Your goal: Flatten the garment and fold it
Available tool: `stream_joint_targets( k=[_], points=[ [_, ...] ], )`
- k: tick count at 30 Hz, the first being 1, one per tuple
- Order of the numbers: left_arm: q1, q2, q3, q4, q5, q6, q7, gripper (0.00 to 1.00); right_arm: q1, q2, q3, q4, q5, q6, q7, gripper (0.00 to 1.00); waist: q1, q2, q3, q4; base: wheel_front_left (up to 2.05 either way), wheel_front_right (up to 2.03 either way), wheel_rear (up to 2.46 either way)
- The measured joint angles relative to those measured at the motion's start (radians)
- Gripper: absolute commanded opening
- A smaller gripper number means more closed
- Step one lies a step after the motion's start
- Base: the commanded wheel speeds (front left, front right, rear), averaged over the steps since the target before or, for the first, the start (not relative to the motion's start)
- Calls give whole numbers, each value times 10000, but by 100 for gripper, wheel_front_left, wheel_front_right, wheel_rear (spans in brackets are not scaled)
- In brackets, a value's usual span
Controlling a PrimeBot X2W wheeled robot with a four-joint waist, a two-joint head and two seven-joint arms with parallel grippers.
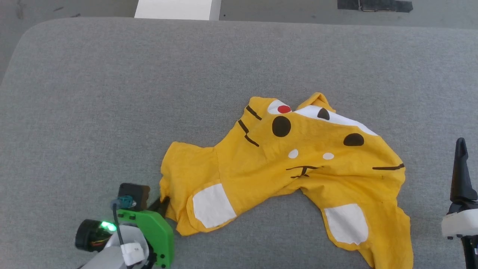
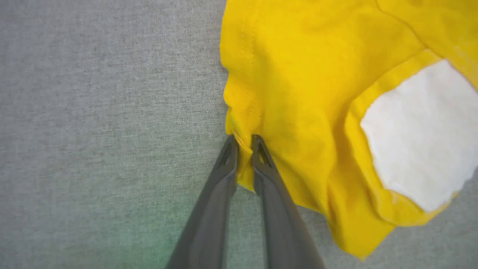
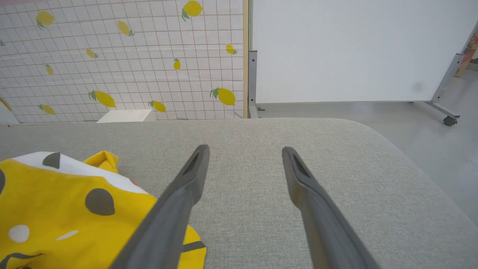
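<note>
On the grey fabric-covered desk (image 1: 93, 93), the garment (image 1: 298, 164), a bright yellow T-shirt printed with a cartoon face, lay rumpled and only partly spread, its body humped in the middle and its lower corner trailing toward the near edge. The robot's left end effector (image 2: 242, 140) had its two dark fingers pressed nearly together on a bunched fold of the shirt's yellow edge, pinching the cloth just beside a white square patch (image 2: 418, 138). A second white patch (image 1: 345, 224) showed on the shirt's other side, and a white oval with a red dot (image 1: 283, 109) sat near its far end, by thin dark stripes (image 1: 248, 127). The right end effector (image 3: 244, 149) hung with its fingers spread wide and nothing between them, just beside the shirt's right edge and apart from the cloth. A lemon-patterned wall (image 3: 112, 56) and a white board (image 3: 354, 48) stood beyond the desk.
</note>
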Motion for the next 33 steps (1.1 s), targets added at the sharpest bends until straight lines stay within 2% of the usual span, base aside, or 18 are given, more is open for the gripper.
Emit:
stream_joint_targets(
  k=[4,8,9,13,18,20,24,29,33],
  points=[
    [-57,-512,146,412,-130,-130,-700,0,1,-2,13,-25,0,0,73,100,0,0,-155,64,0,0,0],
    [-28,-878,884,307,-428,280,-1703,0,1,-2,61,-54,-67,0,90,100,0,0,-309,124,0,0,0],
    [106,-899,1751,-393,-552,1014,-2458,0,12,-2,61,-71,-69,0,190,100,0,0,-400,188,0,0,0],
    [969,-631,2757,-1348,-708,2107,-3135,0,256,0,33,-56,31,0,464,100,0,0,-407,250,0,0,0],
    [2606,-355,4215,-2378,-671,3835,-3712,0,1009,-4,111,-38,320,0,1223,100,0,0,-235,259,0,0,0],
    [3084,-293,4661,-2592,-571,4176,-3812,0,1258,0,142,-40,359,0,1488,100,0,0,-130,259,0,0,0],
    [3466,-508,4846,-3116,-439,4196,-3871,0,1663,-33,568,-52,671,0,2270,100,0,0,117,257,0,0,0],
    [3390,-838,4573,-3269,-257,4031,-3875,0,2011,-466,1381,-161,1371,0,3219,100,0,0,352,278,0,0,0],
    [3227,-886,4405,-3170,-236,3856,-3887,0,2338,-940,2077,-314,1781,0,4033,100,0,0,395,320,0,0,0]
  ],
)
